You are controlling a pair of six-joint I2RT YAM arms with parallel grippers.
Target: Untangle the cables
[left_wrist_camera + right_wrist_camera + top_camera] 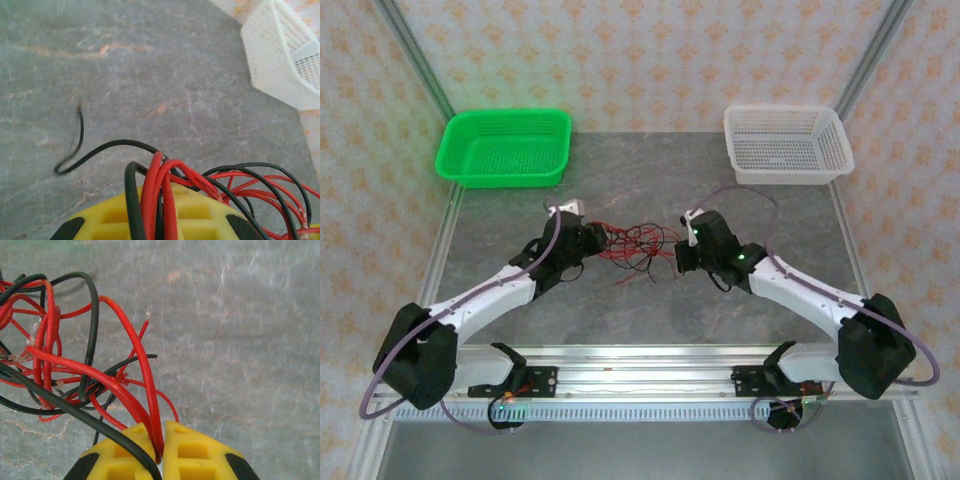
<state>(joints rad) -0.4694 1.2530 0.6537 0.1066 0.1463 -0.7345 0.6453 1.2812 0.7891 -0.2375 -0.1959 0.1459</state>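
The cables [638, 246] are a knot of thin red and black wires held up above mid-table between the two arms. My left gripper [592, 240] is at the knot's left side. In the left wrist view it [157, 220] is shut on a bundle of red cables [161, 182] and a black one [131, 200] running down between the yellow fingers [200, 212]. A loose black end [79, 145] hangs to the left above the table. My right gripper [684, 252] is at the knot's right side, and its jaws [161, 452] pinch two red cables [142, 385]. A black cable [75, 412] crosses its left finger [120, 457].
A green basket [505, 147] stands at the back left and a white basket [785, 145] at the back right, the white one [282, 55] also seen from the left wrist. The grey marbled table [640, 180] lies bare around the knot. A metal rail [640, 360] runs along the near edge.
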